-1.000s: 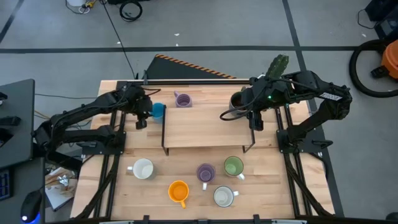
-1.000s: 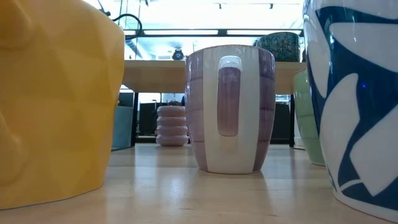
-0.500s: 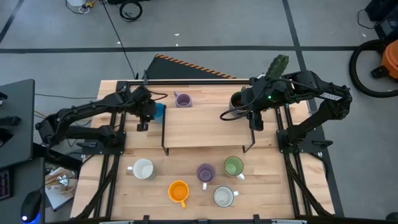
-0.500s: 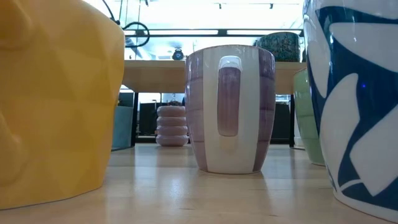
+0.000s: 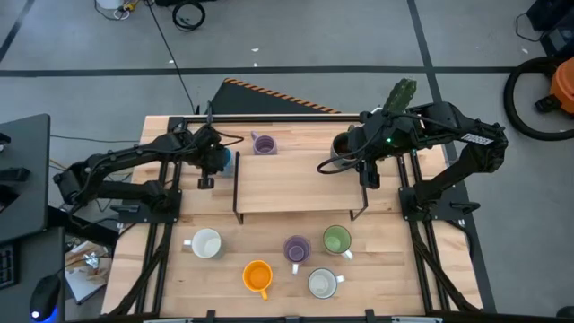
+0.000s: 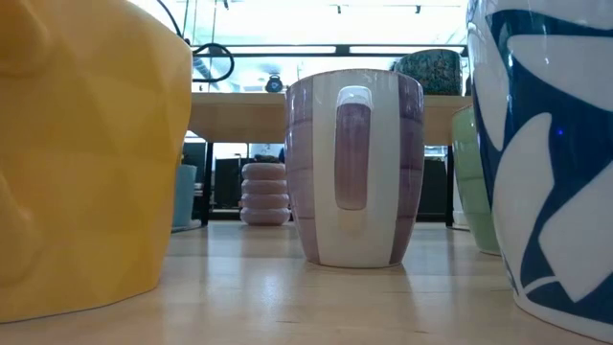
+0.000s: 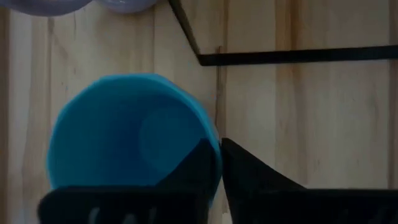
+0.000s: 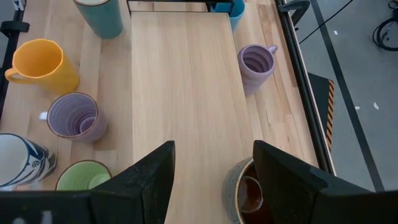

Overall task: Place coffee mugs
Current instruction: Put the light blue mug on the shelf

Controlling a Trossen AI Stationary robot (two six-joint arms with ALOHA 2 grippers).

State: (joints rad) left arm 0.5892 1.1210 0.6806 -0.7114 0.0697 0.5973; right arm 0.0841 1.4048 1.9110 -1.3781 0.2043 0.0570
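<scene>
A blue mug (image 5: pixel 227 160) stands at the table's back left, beside the raised wooden shelf (image 5: pixel 300 184). My left gripper (image 5: pixel 214 162) is shut on its rim. A lavender mug (image 5: pixel 263 144) stands just beyond it. A dark brown mug (image 5: pixel 343 146) sits on the shelf's right end. My right gripper (image 8: pixel 214 180) hangs open above the shelf next to that mug, holding nothing. Near the front edge stand a pale mug (image 5: pixel 206 243), an orange mug (image 5: pixel 258 275), a purple mug (image 5: pixel 297 248), a green mug (image 5: pixel 336 240) and a white patterned mug (image 5: pixel 323 283). My left gripper pinches the blue mug's rim (image 7: pixel 214 140) on the side toward the table's front edge. One finger (image 7: pixel 193 165) is inside the mug and the other (image 7: pixel 255 177) is outside the wall. The fingers come steeply from above. The mug stays upright; I cannot tell whether its base has left the table.
A planter with a green cactus (image 5: pixel 401 94) stands at the back right behind the right arm. The shelf's black leg frame (image 7: pixel 280 56) runs close beside the blue mug. The shelf top (image 8: pixel 186 93) is bare wood left of the brown mug.
My left gripper has moved a little down, onto the blue mug, and now covers the mug's left part from above. In the low view the blue mug shows narrower behind the orange mug than before.
</scene>
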